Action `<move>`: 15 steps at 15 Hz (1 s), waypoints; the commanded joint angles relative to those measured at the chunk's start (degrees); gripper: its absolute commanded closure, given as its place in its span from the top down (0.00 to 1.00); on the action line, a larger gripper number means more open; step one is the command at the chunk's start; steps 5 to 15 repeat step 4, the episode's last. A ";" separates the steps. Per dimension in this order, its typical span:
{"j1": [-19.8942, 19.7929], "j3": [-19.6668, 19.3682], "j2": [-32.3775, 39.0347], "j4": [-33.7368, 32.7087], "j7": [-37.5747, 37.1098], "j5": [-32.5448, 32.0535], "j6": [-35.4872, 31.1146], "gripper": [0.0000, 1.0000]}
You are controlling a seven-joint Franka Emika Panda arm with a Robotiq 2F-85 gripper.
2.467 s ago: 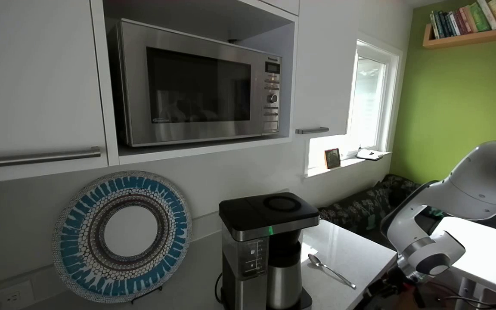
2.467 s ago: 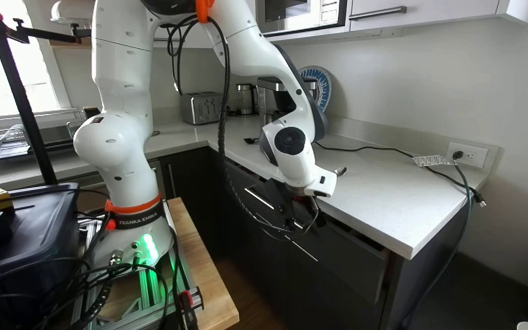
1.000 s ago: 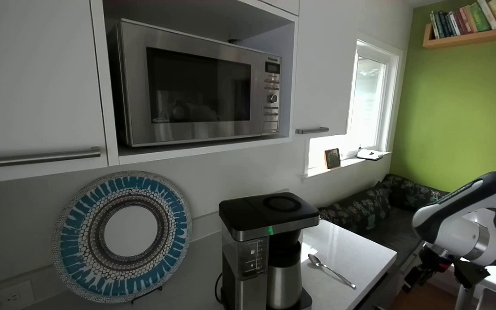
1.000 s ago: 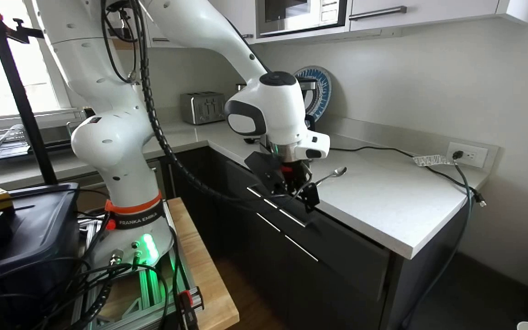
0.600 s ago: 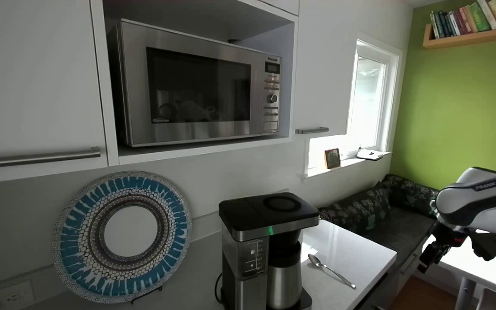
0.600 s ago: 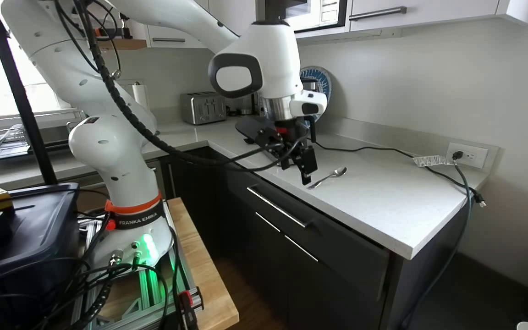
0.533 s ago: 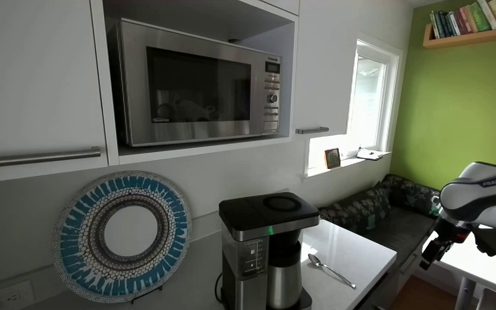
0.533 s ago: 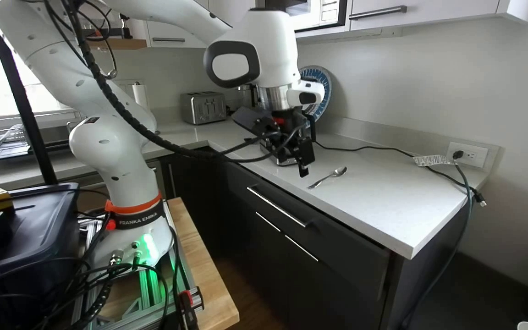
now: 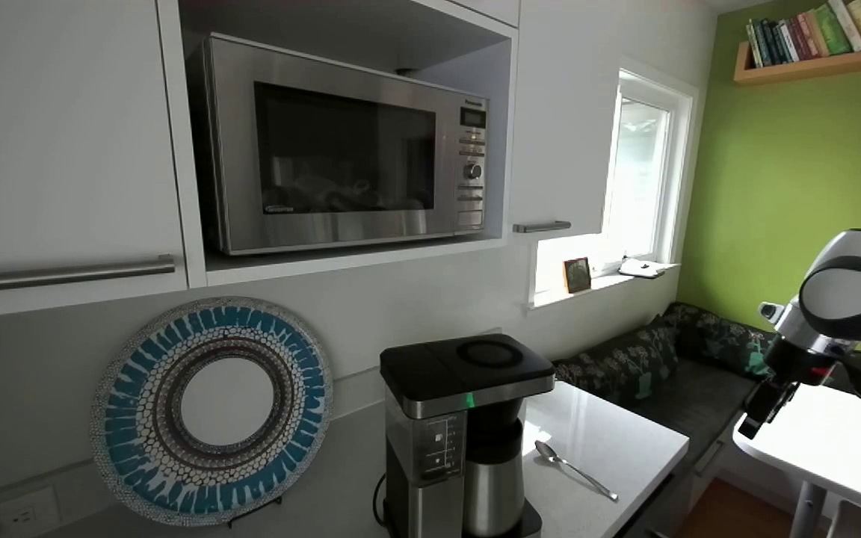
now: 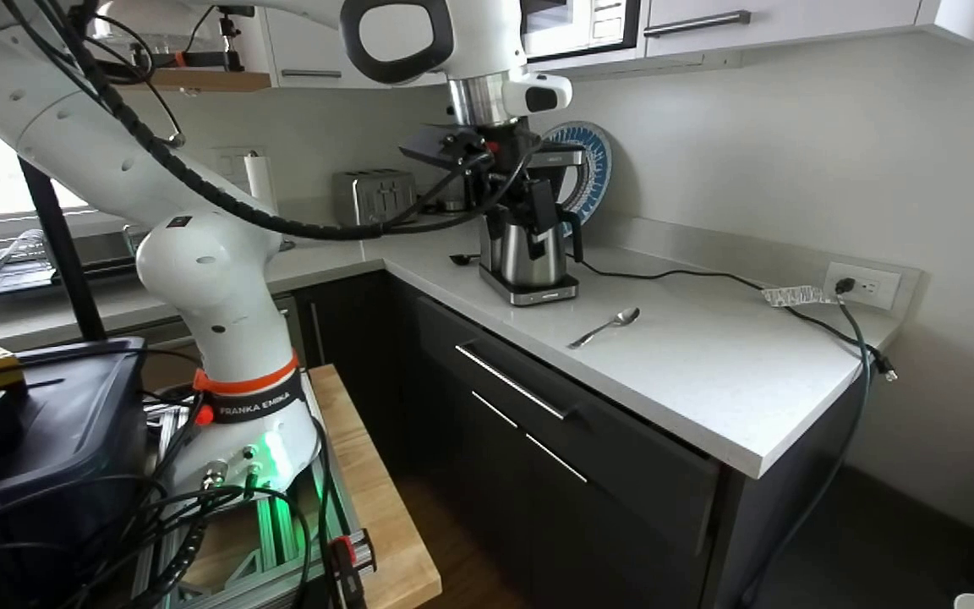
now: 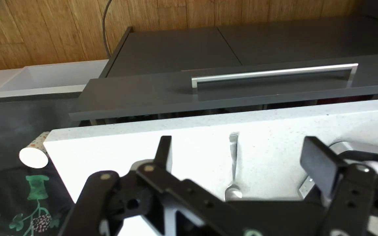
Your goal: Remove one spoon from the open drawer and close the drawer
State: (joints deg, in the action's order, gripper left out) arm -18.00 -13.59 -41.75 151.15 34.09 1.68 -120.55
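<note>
The silvery spoon [image 10: 605, 328] lies on the white counter, its handle towards the front edge; it shows in both exterior views. Below the counter is the dark drawer [image 10: 622, 436] with its bar handle [image 10: 511, 382]. In the wrist view the drawer front [image 11: 143, 93] stands slightly out, a narrow dark gap between it and the counter edge; what lies inside is not clear. My gripper [image 10: 538, 233] hangs in the air in front of the coffee maker, well above the counter. From the wrist, the gripper [image 11: 237, 146] shows fingers wide apart, the spoon visible between them far below.
The coffee maker [image 10: 529, 254] stands on the counter behind my gripper. A power cord [image 10: 673, 272] runs along the back wall. The microwave [image 9: 348, 149] sits in the cabinet above. A toaster [image 10: 377, 199] is farther along the counter. A cup [image 11: 34, 157] stands past the counter end.
My gripper has risen from low at the drawer front to above counter height and shifted towards the coffee maker. The drawer handle has come into full view. The spoon has not moved.
</note>
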 commanded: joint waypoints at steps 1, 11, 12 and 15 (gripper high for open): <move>3.41 -2.60 -0.84 -0.23 -2.06 -2.26 0.30 1.00; 4.02 -3.39 -0.90 -0.22 -1.95 -2.33 0.31 1.00; 4.02 -3.39 -0.90 -0.22 -1.95 -2.33 0.31 1.00; 4.02 -3.39 -0.90 -0.22 -1.95 -2.33 0.31 1.00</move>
